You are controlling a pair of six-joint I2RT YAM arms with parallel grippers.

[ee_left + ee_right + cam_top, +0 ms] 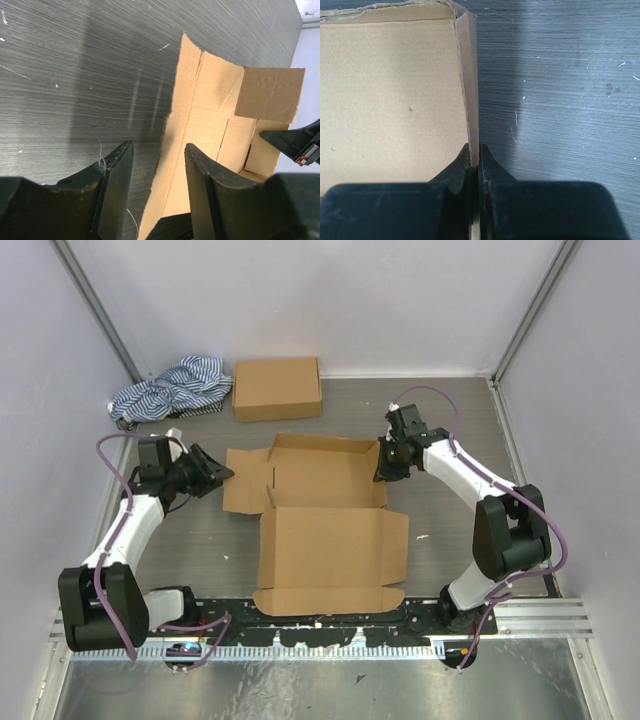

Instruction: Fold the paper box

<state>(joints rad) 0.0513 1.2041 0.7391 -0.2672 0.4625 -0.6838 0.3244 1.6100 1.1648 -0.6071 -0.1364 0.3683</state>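
The paper box [330, 530] lies opened out in the middle of the desk [460, 530]. It is plain brown card with a matte, faintly speckled surface. Its large lid panel lies flat on the near side, and behind that is a shallow tray with low raised walls. On the tray's right wall the right fingers [461, 172] are pinched together on the thin upright card, whose top edge runs straight away from them to a folded corner. On the box's left side the left fingers [116, 185] stand apart, straddling the uneven outer edge of the flat side flap; whether they touch it cannot be told. Wide strips of grey, fine-grained desk, scratched and flecked with lint, show on both sides of the box. Beyond its far edge, well apart from it, sits a second cardboard box [277, 388], closed and flat-topped. Left of that is a crumpled blue-and-white striped cloth [170, 388].
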